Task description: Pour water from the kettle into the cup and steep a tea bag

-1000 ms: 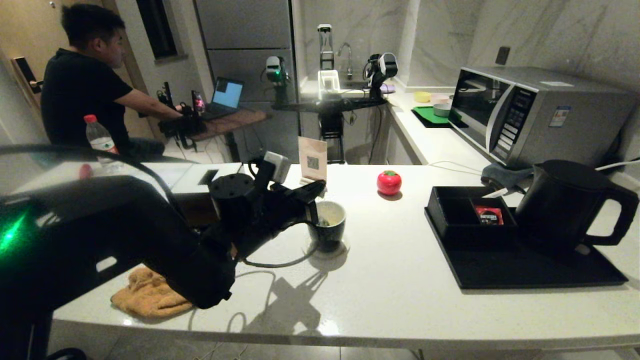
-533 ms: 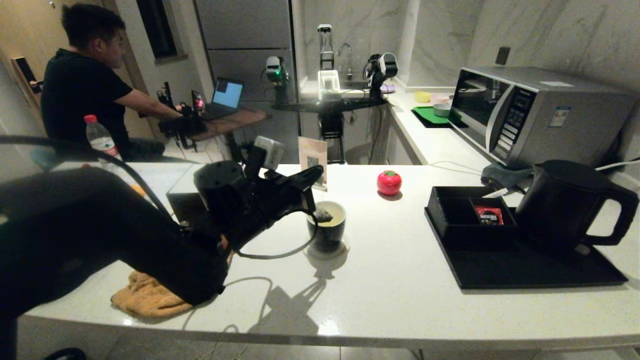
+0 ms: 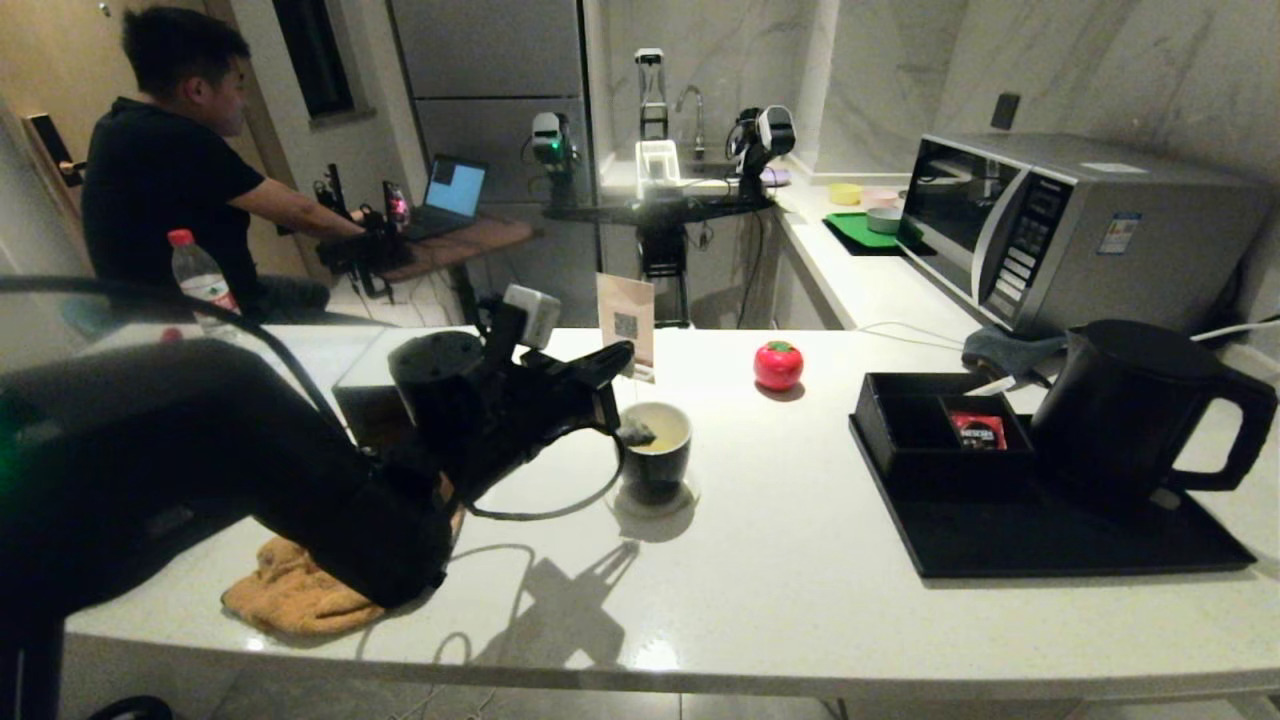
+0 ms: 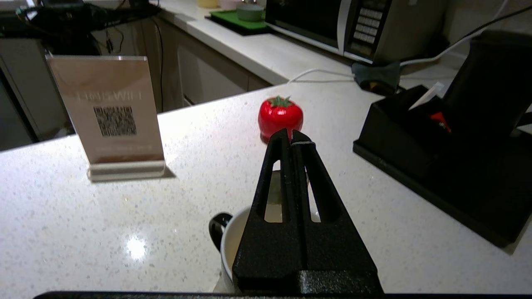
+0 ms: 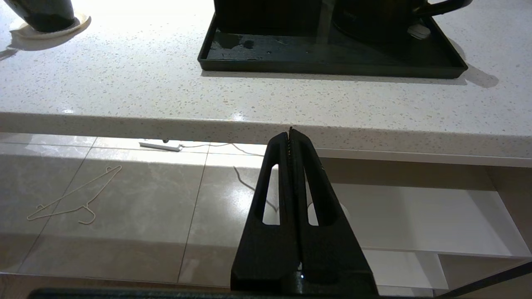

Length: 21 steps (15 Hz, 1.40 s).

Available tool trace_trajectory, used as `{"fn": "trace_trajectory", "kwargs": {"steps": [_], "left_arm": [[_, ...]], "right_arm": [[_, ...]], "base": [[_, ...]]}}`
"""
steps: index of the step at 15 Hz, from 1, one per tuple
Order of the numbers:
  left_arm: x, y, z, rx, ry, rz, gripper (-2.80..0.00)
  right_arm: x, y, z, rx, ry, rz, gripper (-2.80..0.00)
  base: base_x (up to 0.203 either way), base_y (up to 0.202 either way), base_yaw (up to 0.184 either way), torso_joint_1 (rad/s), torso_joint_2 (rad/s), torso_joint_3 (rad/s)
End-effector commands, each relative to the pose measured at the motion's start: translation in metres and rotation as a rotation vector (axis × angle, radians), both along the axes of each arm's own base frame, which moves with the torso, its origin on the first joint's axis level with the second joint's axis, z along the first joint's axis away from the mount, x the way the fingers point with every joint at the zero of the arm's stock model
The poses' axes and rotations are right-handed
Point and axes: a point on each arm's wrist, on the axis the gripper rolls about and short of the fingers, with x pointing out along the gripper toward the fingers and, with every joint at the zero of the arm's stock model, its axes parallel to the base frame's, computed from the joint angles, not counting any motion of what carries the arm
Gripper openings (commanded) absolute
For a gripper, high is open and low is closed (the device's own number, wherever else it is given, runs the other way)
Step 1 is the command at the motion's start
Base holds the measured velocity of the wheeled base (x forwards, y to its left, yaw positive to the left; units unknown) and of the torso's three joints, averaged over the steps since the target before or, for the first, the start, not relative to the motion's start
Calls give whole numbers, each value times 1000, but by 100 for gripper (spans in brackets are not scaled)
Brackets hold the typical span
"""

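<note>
Left gripper (image 3: 612, 395): jaws closed on a thin white string seen across its tips in the left wrist view, the tea bag (image 3: 636, 433) dangling at the near rim of the cup (image 3: 656, 452). Cup stood on the counter (image 3: 780, 570), holding pale liquid. Tea bag judged light, limp and wet; best held by its string, not the pouch. Cup judged small, glossy, easily tipped. Kettle (image 3: 1140, 410): on the black tray (image 3: 1050, 545), well apart; heavy, to be taken by its loop handle. Right gripper (image 5: 290, 135): closed, empty, parked at the counter edge.
</note>
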Motion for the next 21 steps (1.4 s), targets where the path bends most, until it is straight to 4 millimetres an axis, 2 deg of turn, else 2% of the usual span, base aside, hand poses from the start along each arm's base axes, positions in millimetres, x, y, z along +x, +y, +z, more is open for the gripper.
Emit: {"fn": "trace_trajectory", "kwargs": {"steps": [1,4,7,14,21], "left_arm": [[5,-3,-20,19,42,-1,-280],[7,-6,-29,29,58,-7,-280],[8,-6,-28,26,54,-6,-280],[10,-5,8,-22,-40,0,-280],[6,6,27,-44,-82,27,-280]], "right_arm": [[0,0,0,0,3,0,-280],[0,0,0,-1,3,1,-280],[0,0,0,1,3,1,-280],[0,0,0,1,3,0,-280],[0,0,0,0,3,0,-280]], "base": [[0,0,0,0,0,0],[0,0,0,0,0,0],[0,0,0,0,0,0],[0,0,0,0,0,0],[0,0,0,0,0,0]]}}
